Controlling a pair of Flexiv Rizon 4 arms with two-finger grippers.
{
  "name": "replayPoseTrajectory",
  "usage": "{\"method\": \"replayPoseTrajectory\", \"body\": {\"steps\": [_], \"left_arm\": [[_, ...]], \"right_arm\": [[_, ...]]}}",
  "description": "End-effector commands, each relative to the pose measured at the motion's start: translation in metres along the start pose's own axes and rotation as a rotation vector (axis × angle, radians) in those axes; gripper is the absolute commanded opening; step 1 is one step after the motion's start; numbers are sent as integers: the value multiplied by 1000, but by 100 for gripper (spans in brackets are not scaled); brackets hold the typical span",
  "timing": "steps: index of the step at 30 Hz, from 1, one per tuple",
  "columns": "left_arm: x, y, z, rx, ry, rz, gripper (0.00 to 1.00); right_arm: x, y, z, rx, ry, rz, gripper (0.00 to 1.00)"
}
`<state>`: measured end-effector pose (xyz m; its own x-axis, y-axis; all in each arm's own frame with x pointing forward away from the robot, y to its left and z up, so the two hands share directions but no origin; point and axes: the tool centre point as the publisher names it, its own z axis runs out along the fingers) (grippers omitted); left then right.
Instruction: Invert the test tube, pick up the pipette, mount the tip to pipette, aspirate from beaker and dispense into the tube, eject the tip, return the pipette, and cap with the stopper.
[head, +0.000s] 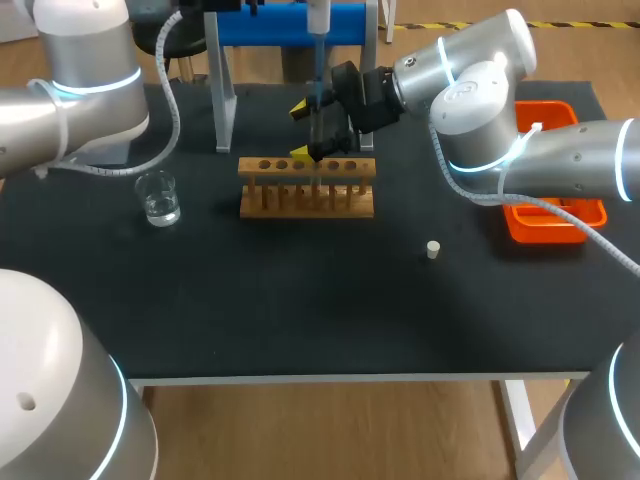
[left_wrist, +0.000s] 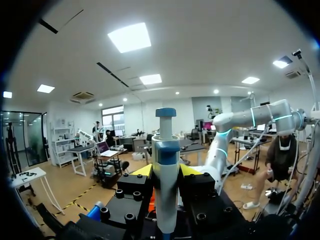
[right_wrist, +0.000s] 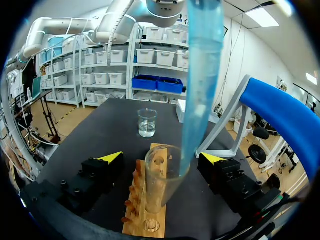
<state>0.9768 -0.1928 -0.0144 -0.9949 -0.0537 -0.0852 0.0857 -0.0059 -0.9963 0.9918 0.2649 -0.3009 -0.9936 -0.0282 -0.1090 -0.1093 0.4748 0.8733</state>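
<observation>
Counter: We work at a black counter (head: 300, 310). A wooden rack (head: 305, 200) stands near its middle, and a stand (head: 290, 22) with a blue top bar rises behind the rack.
Left arm: Our left arm (head: 70, 90) comes in from the left side of the head view.
Left fingers: In the left wrist view our left fingers (left_wrist: 143, 171) press on the pipette (left_wrist: 166, 165) from two sides. They hold it upright, with its blue-capped plunger end on top.
Right arm: Our right arm (head: 540, 160) comes in from the right and reaches across to the rack.
Right fingers: Our right fingers (right_wrist: 111, 157) stand wide, one on each side of the tube. As far as we can see, neither one touches it.
Tube: The glass tube (right_wrist: 161, 185) stands upright in a hole of the rack with its open end up, between the right fingers.
Tip: A blue see-through tip (right_wrist: 200, 75) comes down from the pipette above the rack, and its lower end is at the tube's mouth.
Beaker: The beaker (head: 159, 198) sits on the counter to the left of the rack, well apart from it, with a little clear liquid inside.
Stopper: The small pale stopper (head: 432, 249) lies on the counter to the right of the rack and nearer the front edge, touching nothing else.
Tray: An orange tray (head: 545, 225) sits at the counter's right edge, partly under our right arm.
</observation>
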Motion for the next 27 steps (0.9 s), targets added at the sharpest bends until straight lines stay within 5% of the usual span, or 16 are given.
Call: {"method": "replayPoseTrajectory", "body": {"steps": [1,27], "left_arm": [[-3,1,2,1,11,-1,0],[12,6,-1,-37,6,-25,0]], "right_arm": [[-1,0,0,1,5,0,100],[-1,0,0,1,5,0,100]]}}
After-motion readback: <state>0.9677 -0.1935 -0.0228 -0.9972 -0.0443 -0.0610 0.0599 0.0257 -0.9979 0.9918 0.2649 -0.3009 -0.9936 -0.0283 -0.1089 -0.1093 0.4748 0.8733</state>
